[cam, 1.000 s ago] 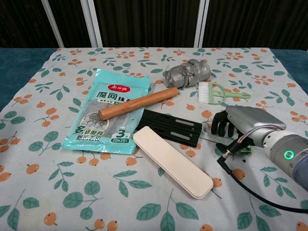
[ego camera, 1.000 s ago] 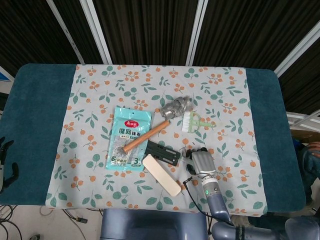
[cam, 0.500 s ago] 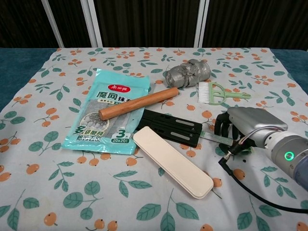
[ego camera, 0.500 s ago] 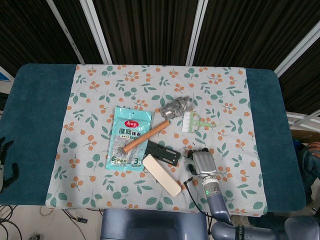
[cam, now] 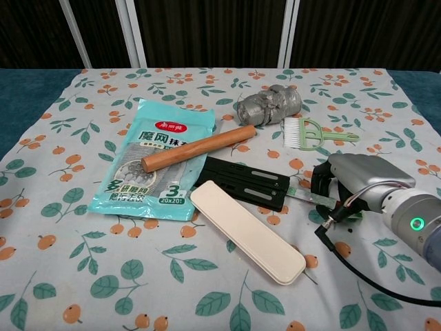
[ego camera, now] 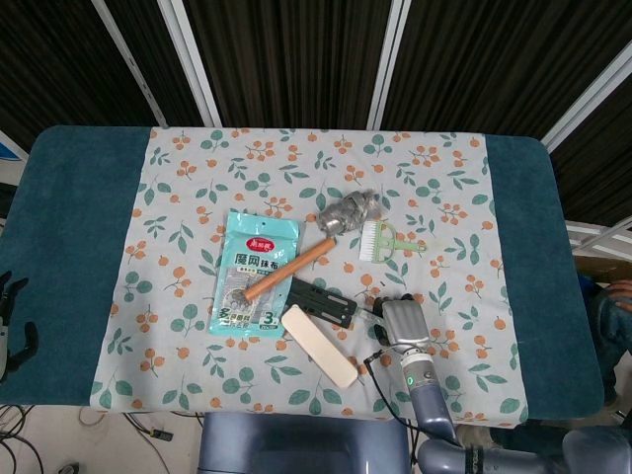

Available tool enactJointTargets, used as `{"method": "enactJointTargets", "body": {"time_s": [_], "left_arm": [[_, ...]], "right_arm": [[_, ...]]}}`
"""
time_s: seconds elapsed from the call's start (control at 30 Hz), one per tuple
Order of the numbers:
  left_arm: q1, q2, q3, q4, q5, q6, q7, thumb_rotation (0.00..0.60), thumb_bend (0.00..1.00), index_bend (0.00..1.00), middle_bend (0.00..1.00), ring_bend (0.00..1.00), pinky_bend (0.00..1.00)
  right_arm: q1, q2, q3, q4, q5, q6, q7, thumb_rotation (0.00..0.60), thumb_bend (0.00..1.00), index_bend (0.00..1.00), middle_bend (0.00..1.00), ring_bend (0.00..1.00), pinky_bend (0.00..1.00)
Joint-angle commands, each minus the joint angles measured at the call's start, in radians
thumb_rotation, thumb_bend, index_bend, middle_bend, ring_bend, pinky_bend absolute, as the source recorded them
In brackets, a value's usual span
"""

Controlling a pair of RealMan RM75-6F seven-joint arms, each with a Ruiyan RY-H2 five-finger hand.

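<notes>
On the worktop (ego camera: 69,227), over a floral cloth (ego camera: 444,178), lie seven things, one of each: a teal packet (cam: 155,165), a wooden rod (cam: 198,148) lying across the packet's middle and right edge, a black slotted plate (cam: 242,182), a cream flat case (cam: 247,230) overlapping the plate's near edge, a crumpled grey wad (cam: 269,103), a small pale-green brush (cam: 310,132) with white bristles just right of the wad, and a thin pale strip (cam: 310,198). Two robot hands show. The right robot hand (cam: 344,183) rests palm down on the cloth at the near right of the spread, its dark fingers (cam: 321,181) curled down and under the silver back; the fingertips sit on the right part of the strip, pressing or pinching it against the cloth, though whether it is truly gripped I cannot tell. The strip is slim, flat and light greenish, lying nearly level, its left end hidden under the black plate and its right end peeking out past the hand. A black cable (cam: 365,276) loops on the cloth near the wrist. The left robot hand (ego camera: 12,331) shows only in the head view, at the far left edge off the cloth, fingers apart, holding nothing.
</notes>
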Motion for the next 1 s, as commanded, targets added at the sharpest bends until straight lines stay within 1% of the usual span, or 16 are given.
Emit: {"method": "enactJointTargets", "body": {"time_s": [0.03,0.47,0.6,0.8,1.0], "left_arm": [[0.0,0.0,0.0,-0.001,-0.002,-0.001,-0.001,0.6,0.58,0.11,0.01,0.02,0.0],[0.001,0.002,0.0,-0.005,-0.004,-0.001,-0.005,0.6,0.58,0.11,0.01,0.02,0.0],[0.0,0.003,0.0,-0.005,-0.004,-0.001,-0.005,0.6,0.58,0.11,0.01,0.02,0.0],[0.0,0.003,0.0,-0.007,-0.005,-0.002,-0.004,0.6,0.58,0.11,0.01,0.02,0.0],[0.0,0.003,0.0,-0.01,-0.007,-0.002,-0.004,0.6,0.58,0.11,0.01,0.02,0.0]], "right_arm": [[-0.002,0.017,0.007,-0.023,-0.01,0.004,0.014,0.6,0.52,0.57,0.63,0.62,0.35],[-0.002,0.111,0.043,-0.114,-0.009,-0.001,0.056,0.6,0.52,0.58,0.63,0.62,0.35],[-0.006,0.158,0.06,-0.145,-0.009,0.001,0.079,0.6,0.52,0.58,0.63,0.62,0.35],[-0.022,0.236,0.072,-0.188,-0.005,-0.001,0.126,0.6,0.52,0.58,0.63,0.62,0.35],[-0.039,0.308,0.079,-0.212,0.015,-0.027,0.187,0.6,0.52,0.58,0.63,0.62,0.35]]}}
